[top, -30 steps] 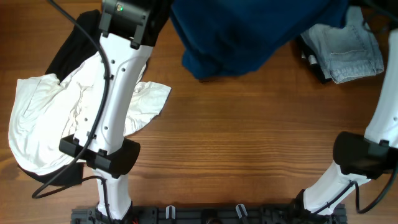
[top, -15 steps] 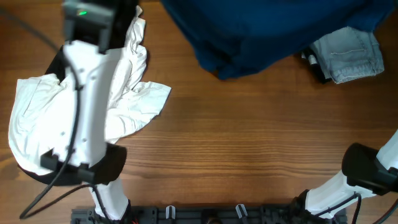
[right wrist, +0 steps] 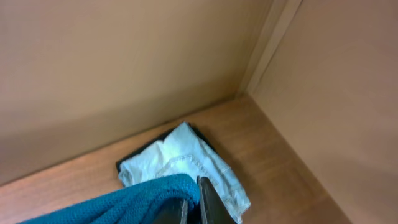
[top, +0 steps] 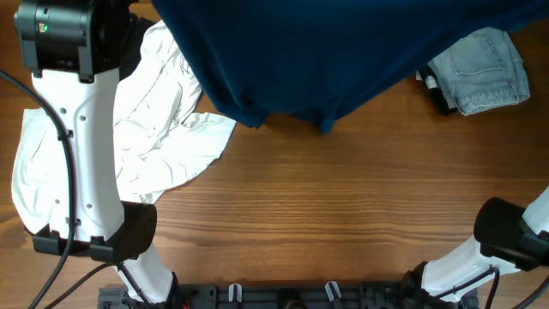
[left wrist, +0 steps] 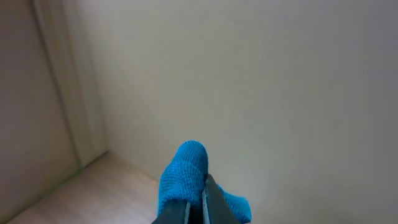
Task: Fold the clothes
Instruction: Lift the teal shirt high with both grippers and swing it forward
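Holding the blue top [top: 326, 51] stretched above the table [top: 343, 197], left gripper [left wrist: 194, 202] and right gripper [right wrist: 191, 202] each pinch an edge, probably corners, spreading it flat for folding.

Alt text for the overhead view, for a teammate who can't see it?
A blue garment hangs spread across the top, apparently lifted above the wooden table. A crumpled white garment lies at left under the left arm; folded jeans sit far right.
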Tool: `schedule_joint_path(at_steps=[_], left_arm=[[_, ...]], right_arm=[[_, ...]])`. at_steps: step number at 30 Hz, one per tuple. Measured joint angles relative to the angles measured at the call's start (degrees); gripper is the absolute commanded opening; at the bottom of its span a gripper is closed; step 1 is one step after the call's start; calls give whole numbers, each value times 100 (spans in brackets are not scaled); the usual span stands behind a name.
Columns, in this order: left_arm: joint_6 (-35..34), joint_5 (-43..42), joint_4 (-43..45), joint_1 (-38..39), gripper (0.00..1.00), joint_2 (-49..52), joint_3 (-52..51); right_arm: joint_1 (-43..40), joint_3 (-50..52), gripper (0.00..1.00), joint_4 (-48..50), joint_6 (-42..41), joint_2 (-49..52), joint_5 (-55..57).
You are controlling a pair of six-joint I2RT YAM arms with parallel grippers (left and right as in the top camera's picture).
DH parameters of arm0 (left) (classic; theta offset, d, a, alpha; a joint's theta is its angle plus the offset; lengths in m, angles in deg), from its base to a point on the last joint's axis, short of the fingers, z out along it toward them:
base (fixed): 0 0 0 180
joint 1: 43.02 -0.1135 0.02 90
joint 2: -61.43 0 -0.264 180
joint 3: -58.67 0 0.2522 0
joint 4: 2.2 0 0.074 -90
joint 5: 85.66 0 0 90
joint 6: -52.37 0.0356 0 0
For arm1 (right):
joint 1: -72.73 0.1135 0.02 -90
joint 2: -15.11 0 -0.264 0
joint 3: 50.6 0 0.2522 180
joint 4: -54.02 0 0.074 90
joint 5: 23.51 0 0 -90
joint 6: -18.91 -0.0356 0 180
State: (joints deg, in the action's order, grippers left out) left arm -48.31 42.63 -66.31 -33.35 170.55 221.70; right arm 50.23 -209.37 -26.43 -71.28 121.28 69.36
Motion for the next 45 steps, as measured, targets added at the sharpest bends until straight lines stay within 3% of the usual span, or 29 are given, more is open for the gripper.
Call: schedule_joint_path(at_steps=[11, 17, 20, 26, 31, 40, 45], left_arm=[[-31, -262, 2070, 0, 4, 4, 0], [402, -262, 3532, 0, 4, -7, 0], [577, -260, 3810, 0, 4, -52, 0], [741, -258, 3777, 22, 4, -162, 0], [911, -170, 3685, 466, 4, -238, 0], [1829, 2026, 3112, 2028, 4, -1049, 0], [1947, 2710, 3042, 2623, 4, -1705, 0]], right_arm=[[-2, -2, 4, 1412, 0, -155, -420], [-4, -205, 4, 1843, 0, -315, -688], [-4, -221, 4, 1961, -2, -356, -758], [-4, -223, 4, 1963, -24, -380, -874], [-7, -221, 4, 1585, 0, -649, -914], [-22, -238, 4, 623, 50, -1668, -533], [-22, -249, 4, 409, 61, -2039, -446]])
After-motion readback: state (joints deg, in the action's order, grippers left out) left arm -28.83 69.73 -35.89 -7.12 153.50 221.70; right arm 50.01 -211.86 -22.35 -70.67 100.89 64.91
